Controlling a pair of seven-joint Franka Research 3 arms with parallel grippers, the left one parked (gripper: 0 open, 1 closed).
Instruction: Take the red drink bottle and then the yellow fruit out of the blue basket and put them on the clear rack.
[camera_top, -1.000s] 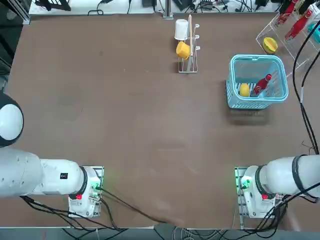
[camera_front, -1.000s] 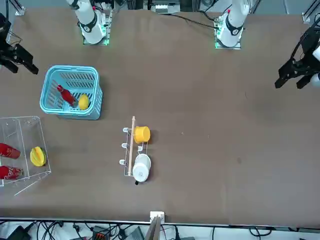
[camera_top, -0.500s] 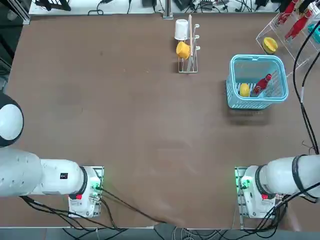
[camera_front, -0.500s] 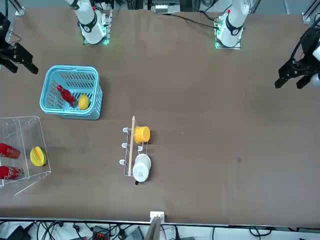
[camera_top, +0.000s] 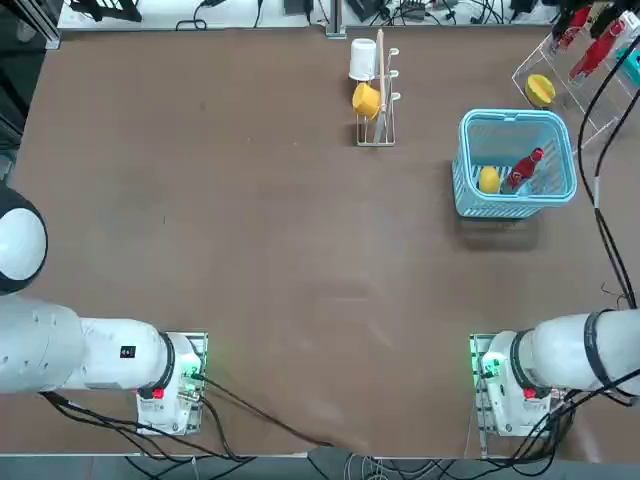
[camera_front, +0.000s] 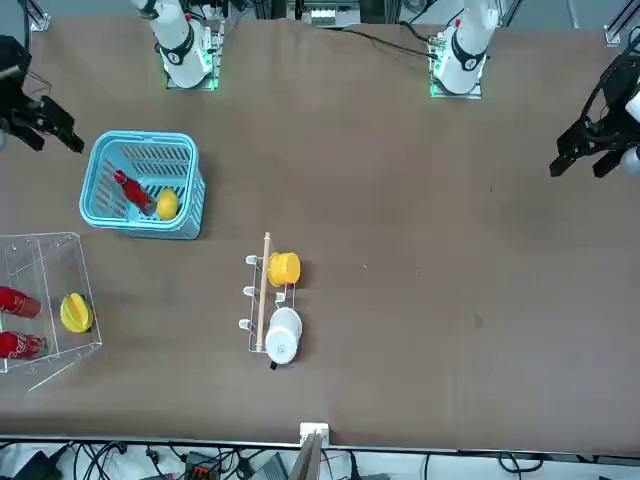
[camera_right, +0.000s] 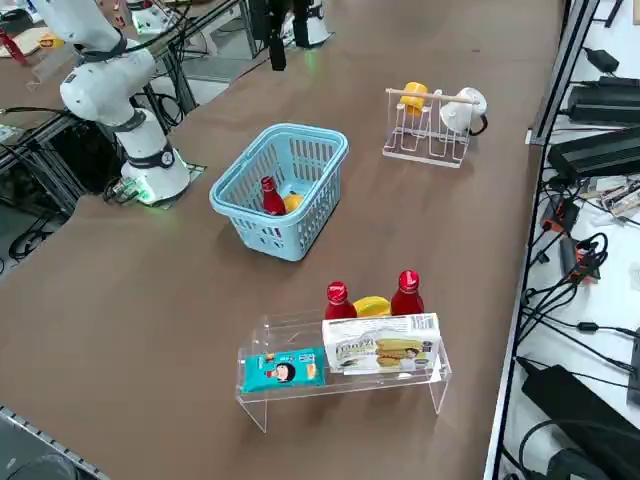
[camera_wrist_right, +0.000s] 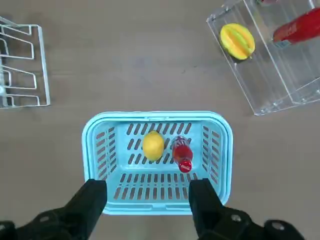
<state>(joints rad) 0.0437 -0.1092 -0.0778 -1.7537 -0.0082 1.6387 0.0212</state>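
The blue basket (camera_top: 515, 116) (camera_front: 140, 137) (camera_right: 300, 130) (camera_wrist_right: 155, 116) stands on the brown table in front of my right arm. Inside it the red drink bottle (camera_top: 524, 168) (camera_front: 130, 190) (camera_right: 270, 196) (camera_wrist_right: 182, 152) leans beside the small yellow fruit (camera_top: 488, 179) (camera_front: 167, 204) (camera_right: 292, 203) (camera_wrist_right: 153, 145). My right gripper (camera_front: 50, 138) (camera_wrist_right: 148, 200) hangs high above the basket, open and holding nothing. The clear rack (camera_top: 570, 70) (camera_front: 40, 300) (camera_right: 340, 385) (camera_wrist_right: 270, 85) stands just beyond the basket.
The rack holds two red bottles (camera_right: 338, 300), a larger yellow fruit (camera_right: 372, 306) (camera_wrist_right: 237, 41), a blue packet (camera_right: 283, 369) and a box (camera_right: 380, 350). A thin-post stand (camera_top: 375, 90) (camera_front: 265, 295) (camera_right: 430, 125) carries a yellow cup and a white cup.
My right gripper has drifted a little toward the basket in the front view. The bottle, fruit and basket have not moved.
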